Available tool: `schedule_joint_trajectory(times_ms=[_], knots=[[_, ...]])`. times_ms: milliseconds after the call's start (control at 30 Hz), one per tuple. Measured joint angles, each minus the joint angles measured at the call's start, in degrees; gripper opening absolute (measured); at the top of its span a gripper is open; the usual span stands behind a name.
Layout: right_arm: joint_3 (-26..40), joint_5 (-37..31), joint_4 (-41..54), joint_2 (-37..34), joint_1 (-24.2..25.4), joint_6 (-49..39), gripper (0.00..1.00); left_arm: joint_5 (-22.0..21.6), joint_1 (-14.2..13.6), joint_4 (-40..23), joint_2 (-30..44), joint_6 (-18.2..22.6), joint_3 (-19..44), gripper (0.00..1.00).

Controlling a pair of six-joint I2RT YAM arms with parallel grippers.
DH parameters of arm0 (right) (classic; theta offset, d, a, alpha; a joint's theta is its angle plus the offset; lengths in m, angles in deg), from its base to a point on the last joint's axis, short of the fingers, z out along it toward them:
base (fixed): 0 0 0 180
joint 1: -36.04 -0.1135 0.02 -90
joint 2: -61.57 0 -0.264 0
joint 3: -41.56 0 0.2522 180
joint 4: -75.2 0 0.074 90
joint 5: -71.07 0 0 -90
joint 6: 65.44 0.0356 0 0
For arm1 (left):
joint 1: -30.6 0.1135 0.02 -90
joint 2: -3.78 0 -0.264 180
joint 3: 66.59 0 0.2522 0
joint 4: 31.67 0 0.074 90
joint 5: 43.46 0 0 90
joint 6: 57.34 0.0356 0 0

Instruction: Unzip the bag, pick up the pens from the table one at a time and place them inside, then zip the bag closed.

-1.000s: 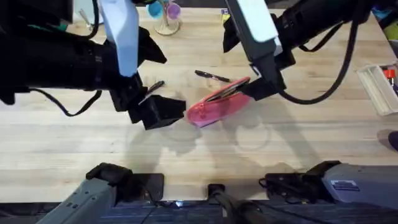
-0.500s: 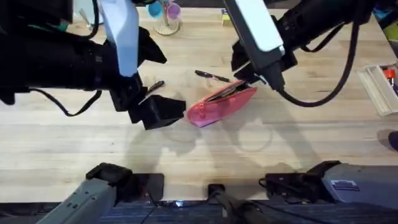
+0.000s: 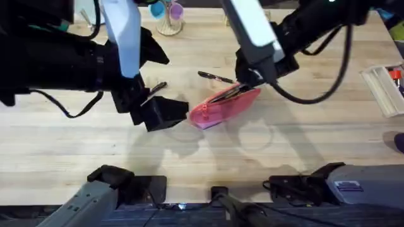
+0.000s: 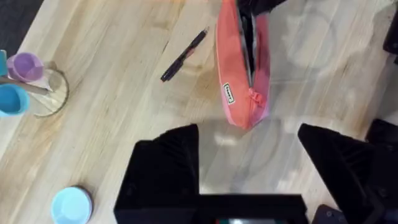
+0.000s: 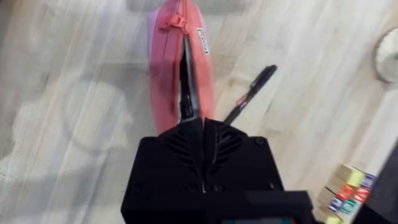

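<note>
The pink bag [image 3: 222, 106] lies mid-table, its zipper open along the top [image 5: 185, 68]. A dark slender thing [image 5: 185, 93] lies in the slot. My right gripper [image 3: 249, 80] hangs over the bag's right end with its fingers [image 5: 202, 127] shut. I cannot tell whether they hold anything. One black pen [image 3: 214, 77] with a pink clip [image 5: 252, 93] lies on the table just beyond the bag. My left gripper [image 3: 165, 113] stands open at the bag's left end [image 4: 245, 130], with nothing between its fingers. The bag's tip [image 4: 252, 102] points at it.
A rack with purple and blue cups [image 3: 167, 16] stands at the table's far side. A clear plastic box [image 3: 384, 88] sits at the right edge. A blue lid [image 4: 71, 205] lies near the left arm. Small coloured blocks [image 5: 345, 186] lie beyond the pen.
My right gripper has shut its fingers and barely moved, still over the bag's right end. The left arm and the bag have stayed put.
</note>
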Motion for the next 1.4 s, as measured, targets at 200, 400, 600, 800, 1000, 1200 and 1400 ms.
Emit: schedule_joint_trajectory(times_ms=[200, 400, 600, 800, 1000, 1200, 1400], knots=[[0.0, 0.0, 0.0, -5.4, 0.0, 0.4, 0.030, 0.0, 0.0, 0.0, 0.0, 0.0, 0.0, 0.993], [0.0, 0.0, 0.7, -8.3, 0.0, 0.5, 0.030, 0.0, 0.0, 0.0, 0.0, 0.0, 0.0, 0.993], [0.0, 0.0, 0.9, -11.6, 0.0, 0.5, 0.030, 0.0, 0.0, 0.0, 0.0, 0.0, 0.0, 0.993], [0.0, 0.0, -0.3, -14.2, 0.0, 0.5, 0.030, 0.0, 0.0, 0.0, 0.0, 0.0, 0.0, 0.994], [0.0, 0.0, -1.7, -17.6, -0.2, 0.5, 0.030, 0.0, 0.0, 0.0, 0.0, 0.0, 0.0, 0.994], [0.0, 0.0, -2.9, -21.2, -1.5, 0.5, 0.030, 0.0, 0.0, 0.0, 0.0, 0.0, 0.0, 0.994], [0.0, -0.3, -3.3, -22.6, -2.6, 0.5, 0.030, 0.0, 0.0, 0.0, 0.0, 0.0, 0.0, 0.994]])
